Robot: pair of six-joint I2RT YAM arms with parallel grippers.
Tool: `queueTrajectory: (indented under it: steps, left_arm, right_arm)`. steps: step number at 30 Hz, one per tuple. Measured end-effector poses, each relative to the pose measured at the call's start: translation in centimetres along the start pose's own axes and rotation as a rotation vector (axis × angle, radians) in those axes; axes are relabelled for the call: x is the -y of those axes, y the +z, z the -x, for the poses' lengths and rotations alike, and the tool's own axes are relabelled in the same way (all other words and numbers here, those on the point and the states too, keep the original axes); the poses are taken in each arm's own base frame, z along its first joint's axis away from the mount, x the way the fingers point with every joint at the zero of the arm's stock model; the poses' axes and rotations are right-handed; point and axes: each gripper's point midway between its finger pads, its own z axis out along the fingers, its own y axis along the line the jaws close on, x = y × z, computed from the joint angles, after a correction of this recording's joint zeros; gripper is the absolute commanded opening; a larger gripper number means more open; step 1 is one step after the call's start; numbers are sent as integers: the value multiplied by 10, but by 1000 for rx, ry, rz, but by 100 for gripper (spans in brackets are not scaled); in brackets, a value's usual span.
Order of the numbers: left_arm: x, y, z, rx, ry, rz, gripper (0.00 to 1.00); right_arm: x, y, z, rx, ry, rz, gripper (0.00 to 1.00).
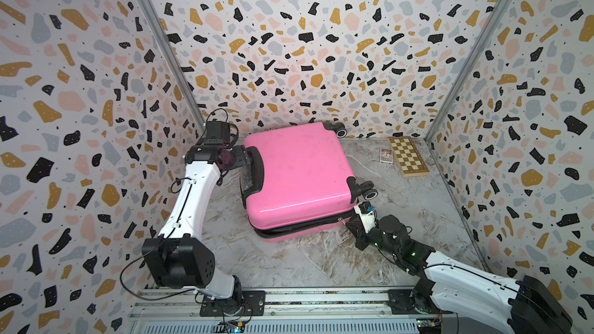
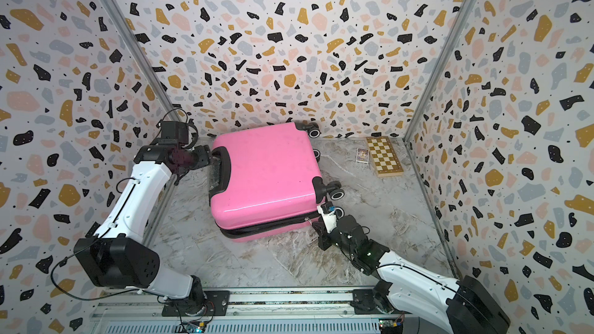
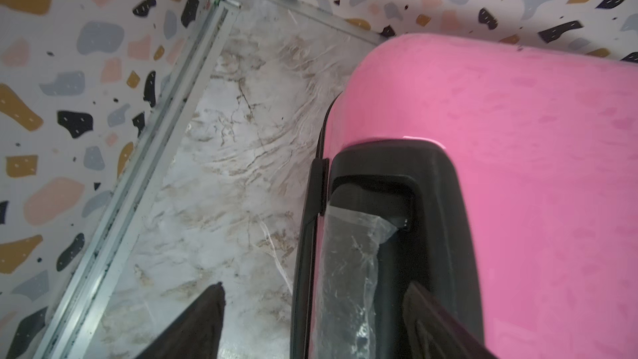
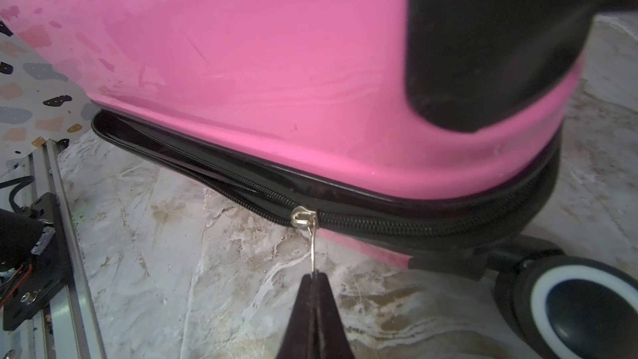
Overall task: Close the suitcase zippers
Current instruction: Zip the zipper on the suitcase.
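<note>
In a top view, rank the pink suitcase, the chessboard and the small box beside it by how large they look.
1. suitcase, by far the largest
2. chessboard
3. small box
The last two lie farther back, but the order is clear.

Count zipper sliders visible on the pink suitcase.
1: silver slider on the near-side zipper band, pull tab pinched by the right gripper. Others may be hidden round the back.
</note>
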Motion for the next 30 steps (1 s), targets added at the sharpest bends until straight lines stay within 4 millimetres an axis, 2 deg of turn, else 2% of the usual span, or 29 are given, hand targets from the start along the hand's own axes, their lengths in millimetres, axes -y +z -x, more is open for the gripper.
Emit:
queueTrajectory:
  steps: [2, 4, 9, 10, 14, 19, 23, 30]
  left_arm:
    - [3, 13, -9, -43, -17, -16, 66]
    - [7, 24, -17, -86, -29, -34, 62]
    - [16, 47, -34, -177, -57, -77, 40]
    - [19, 49, -34, -182, -62, -92, 38]
    - [21, 48, -34, -185, -43, -124, 17]
    - [22, 46, -37, -171, -51, -143, 14]
    - [22, 46, -37, -167, -51, -144, 13]
    - [22, 46, -37, -166, -50, -144, 12]
  right_arm:
    - [0, 0, 0, -2, -3, 0, 0]
    - [0, 1, -1, -4, -4, 0, 0]
    - [1, 2, -3, -14, -10, -2, 0]
    - [1, 3, -3, -15, -11, -2, 0]
    - [1, 5, -5, -23, -16, -4, 0]
    - [4, 10, -8, -46, -19, -11, 0]
    - [7, 15, -9, -62, -21, -10, 13]
    - [14, 19, -7, -70, -27, -11, 29]
